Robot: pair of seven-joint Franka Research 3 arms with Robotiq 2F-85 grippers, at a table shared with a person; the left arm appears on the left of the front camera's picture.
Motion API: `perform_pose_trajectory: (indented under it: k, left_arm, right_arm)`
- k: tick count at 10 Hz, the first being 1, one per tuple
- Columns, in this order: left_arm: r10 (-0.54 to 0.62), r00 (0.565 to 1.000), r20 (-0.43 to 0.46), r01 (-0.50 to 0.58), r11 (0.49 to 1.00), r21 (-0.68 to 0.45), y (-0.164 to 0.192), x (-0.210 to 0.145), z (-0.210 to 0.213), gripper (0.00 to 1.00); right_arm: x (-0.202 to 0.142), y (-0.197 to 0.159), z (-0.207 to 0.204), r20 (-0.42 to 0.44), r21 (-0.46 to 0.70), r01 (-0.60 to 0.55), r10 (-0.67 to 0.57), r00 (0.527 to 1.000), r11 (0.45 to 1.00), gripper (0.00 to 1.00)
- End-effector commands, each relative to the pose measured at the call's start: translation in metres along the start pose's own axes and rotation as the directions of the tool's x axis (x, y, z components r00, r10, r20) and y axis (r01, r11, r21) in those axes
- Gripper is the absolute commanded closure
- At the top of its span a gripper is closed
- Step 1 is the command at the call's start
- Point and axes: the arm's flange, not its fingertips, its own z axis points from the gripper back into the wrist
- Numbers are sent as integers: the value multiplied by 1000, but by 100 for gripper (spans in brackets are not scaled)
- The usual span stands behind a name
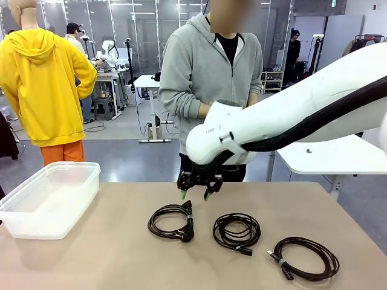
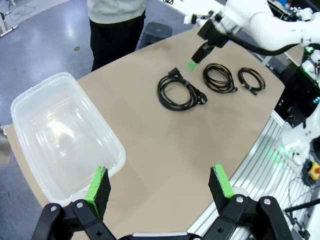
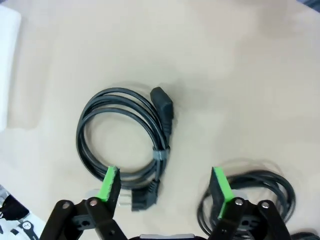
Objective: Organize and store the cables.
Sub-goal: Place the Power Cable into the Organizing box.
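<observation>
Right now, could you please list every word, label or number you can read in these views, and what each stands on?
No text is legible.
Small grey marks on the white right robot arm: too small to read.
A black-and-white printed patch low in the right wrist view: blurred, cut off.

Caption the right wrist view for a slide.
Open right gripper hovering over a coiled black cable on the tan table.

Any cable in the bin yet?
No: the bin holds nothing, and all three cables lie on the table.
</observation>
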Motion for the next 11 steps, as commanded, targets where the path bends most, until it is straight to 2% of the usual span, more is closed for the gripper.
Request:
perform_pose_trajectory:
  k: [1, 5, 7, 10, 11]
  left_arm:
    - [-7, 1000, 6, 7, 1000, -8, 0, 1, 0, 0]
    - [-7, 1000, 6, 7, 1000, -8, 0, 1, 0, 0]
    - [-7, 1000, 6, 7, 1000, -8, 0, 1, 0, 0]
    - [-7, 1000, 6, 7, 1000, -8, 0, 1, 0, 0]
    - [-7, 1000, 6, 7, 1000, -8, 0, 1, 0, 0]
  right_arm:
    - [-28, -39, 47, 26, 67, -89, 87, 996, 994, 2]
    - [-58, -131, 129, 103, 99, -315, 305, 947, 944, 0]
    - [-77, -171, 160, 127, 27, -413, 406, 905, 911, 0]
    - [-115, -253, 206, 329, 119, -441, 384, 863, 889, 0]
    - [-130, -275, 219, 370, 110, -467, 400, 838, 877, 0]
